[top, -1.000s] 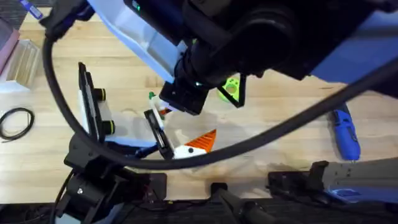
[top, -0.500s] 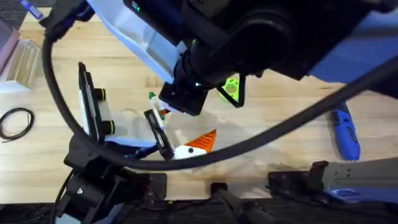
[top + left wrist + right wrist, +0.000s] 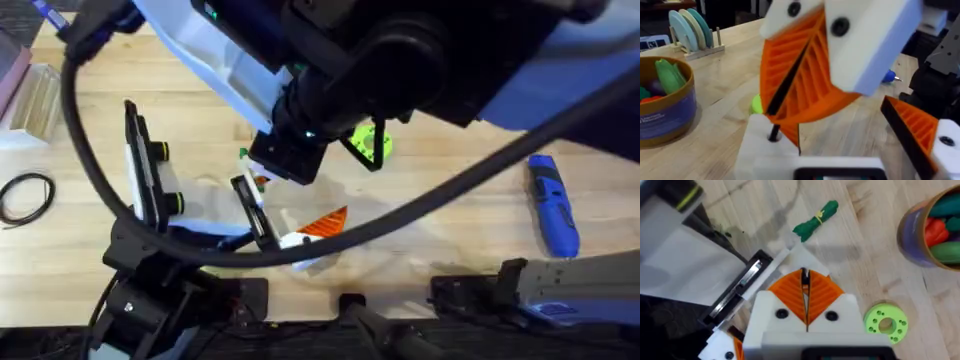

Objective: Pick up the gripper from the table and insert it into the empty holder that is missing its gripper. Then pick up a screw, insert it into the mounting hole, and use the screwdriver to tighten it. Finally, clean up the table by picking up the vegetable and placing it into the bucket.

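Basically, my right tool had its orange pads pressed together on a slim dark pin at the tips, which I took for the screw. It hung tip-down right over the holder, the white block on the left arm. In the left wrist view the pin's lower end sat at the dark mounting hole in that block; I could not tell how deep it was. An orange piece stood in the holder just beside the hole. I took that for the gripper, already seated, so I judged the step in hand to be screw insertion.

To do it well:
- Keep the screw upright and in line with the hole, since a tilted pin would jam on the rim.
- Go straight down and slowly, with no sideways push, so the seated wedge does not get knocked out.
- Let go only once the screw stands by itself, then pull straight up.
- Watch the other orange wedge on its white base, which was near my pads.

Farther out on the tabletop:
- The screwdriver lay well apart on the right, untouched.
- The vegetable lay loose on the wood, not yet in the bucket, which already held coloured toys.
- A green disc lay near the bucket.
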Robot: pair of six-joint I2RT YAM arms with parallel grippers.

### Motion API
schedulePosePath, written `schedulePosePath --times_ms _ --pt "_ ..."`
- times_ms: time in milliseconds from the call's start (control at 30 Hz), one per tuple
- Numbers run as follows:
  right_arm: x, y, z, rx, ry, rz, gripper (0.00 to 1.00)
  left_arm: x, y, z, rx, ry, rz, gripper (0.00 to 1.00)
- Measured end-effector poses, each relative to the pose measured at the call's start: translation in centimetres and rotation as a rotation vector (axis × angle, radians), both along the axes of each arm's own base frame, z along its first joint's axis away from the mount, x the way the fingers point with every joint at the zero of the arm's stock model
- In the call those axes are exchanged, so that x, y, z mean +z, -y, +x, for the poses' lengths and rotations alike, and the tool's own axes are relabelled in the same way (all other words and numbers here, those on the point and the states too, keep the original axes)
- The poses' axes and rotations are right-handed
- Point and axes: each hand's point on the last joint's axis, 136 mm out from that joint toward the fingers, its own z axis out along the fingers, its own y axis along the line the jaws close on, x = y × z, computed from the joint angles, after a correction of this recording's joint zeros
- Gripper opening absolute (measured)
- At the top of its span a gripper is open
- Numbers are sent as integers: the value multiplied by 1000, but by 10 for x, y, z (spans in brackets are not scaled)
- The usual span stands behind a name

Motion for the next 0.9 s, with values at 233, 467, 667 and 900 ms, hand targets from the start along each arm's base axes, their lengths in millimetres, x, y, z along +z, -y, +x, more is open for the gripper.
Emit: schedulePosePath --times_ms 233,467,667,900 --pt "3 -5 1 4 5 21 6 0 1 -1 -7 4 1 986" --pt "3 -5 1 0 3 22 6 0 1 -1 -7 4 1 986" --pt "2 -3 4 -12 16 15 6 0 1 -1 -7 4 1 986" --pt "3 -2 5 -20 25 7 6 0 1 -1 -7 4 1 986"
